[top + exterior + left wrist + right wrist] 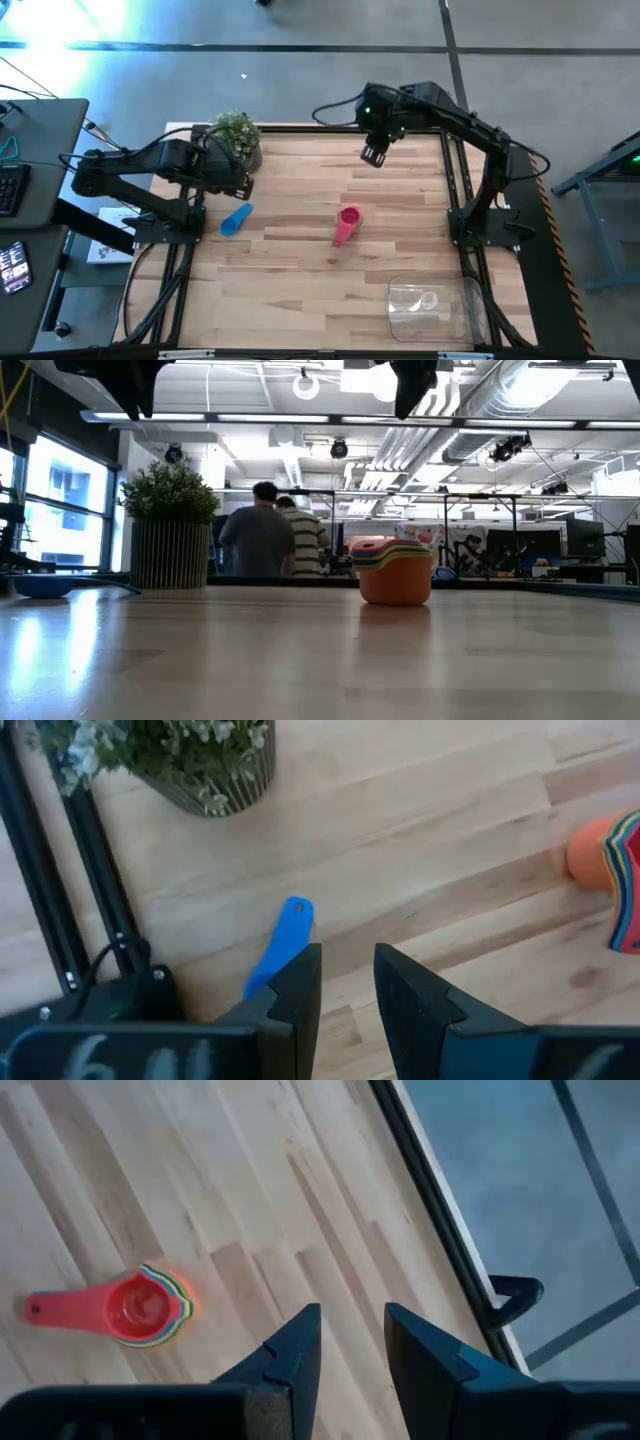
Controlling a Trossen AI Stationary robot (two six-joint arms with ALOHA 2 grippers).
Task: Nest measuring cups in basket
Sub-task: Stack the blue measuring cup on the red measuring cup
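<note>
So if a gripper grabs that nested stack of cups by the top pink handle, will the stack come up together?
Probably not. The stack of cups looks loosely nested, so lifting the pink handle likely raises only the top cup. Being small plastic, it is likely light and may slide or tip when nudged.

The left arm reaches in from its side, its left gripper (243,187) raised, fingers (300,985) parted by a narrow gap, holding nothing. The right arm stretches toward the far edge, right gripper (373,155) raised, fingers (297,1345) likewise slightly apart and empty.

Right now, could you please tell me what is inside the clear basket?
The basket holds nothing; the pale patch is just glare. The nested stack and blue cup lie outside.
</note>
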